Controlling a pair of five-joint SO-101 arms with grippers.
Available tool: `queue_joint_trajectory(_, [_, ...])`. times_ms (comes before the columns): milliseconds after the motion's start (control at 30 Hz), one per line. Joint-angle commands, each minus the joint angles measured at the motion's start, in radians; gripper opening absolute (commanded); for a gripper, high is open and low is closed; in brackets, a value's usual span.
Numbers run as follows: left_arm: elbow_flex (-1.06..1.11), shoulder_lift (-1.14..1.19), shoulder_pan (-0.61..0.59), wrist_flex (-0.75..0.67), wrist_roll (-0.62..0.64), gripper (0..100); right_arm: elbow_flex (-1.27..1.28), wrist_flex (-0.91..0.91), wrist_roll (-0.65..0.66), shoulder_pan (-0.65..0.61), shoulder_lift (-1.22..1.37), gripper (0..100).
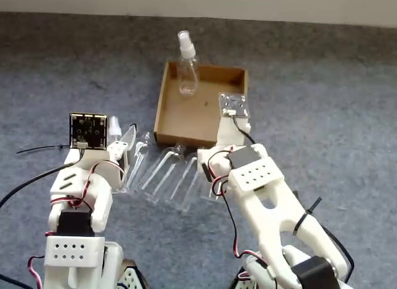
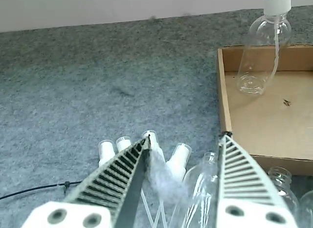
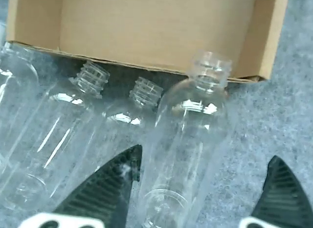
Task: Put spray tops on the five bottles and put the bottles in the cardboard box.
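Jaws wide apart on right, partly open on left. Left gripper (image 2: 186, 139) above loose tops (image 2: 180, 155) on grey mat (image 2: 98, 81). Right gripper (image 3: 204, 157) above bare bottles (image 3: 193, 135) lying in row by box (image 1: 162, 106). Capped bottle (image 1: 187, 72) stands in box.

Cardboard box (image 1: 162, 112): brown, shallow, open-topped; I saw it at the table's 12 o'clock.
Capped bottle (image 1: 187, 75): clear, white sprayer fitted; it stood in the box's 11 o'clock corner.
Uncapped bottles (image 1: 167, 171): I counted four, lying side by side at the box's 6 o'clock.
Spray tops (image 2: 178, 157): white, clustered at the bottles' 9 o'clock.
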Motion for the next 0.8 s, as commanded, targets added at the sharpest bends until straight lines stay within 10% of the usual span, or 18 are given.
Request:
queue_joint_trajectory(0, [-0.008,-0.002,-0.004,-0.018,0.006,21,-0.005,-0.019,-0.011,-0.002,0.016,33.9])
queue_joint_trajectory(633, [-0.008,-0.002,-0.004,-0.02,0.006,21,-0.013,0.044,-0.002,0.147,0.061,7.0])
queue_joint_trajectory(767, [-0.008,-0.002,-0.004,-0.02,0.006,21,-0.013,0.156,0.232,0.214,-0.067,6.0])
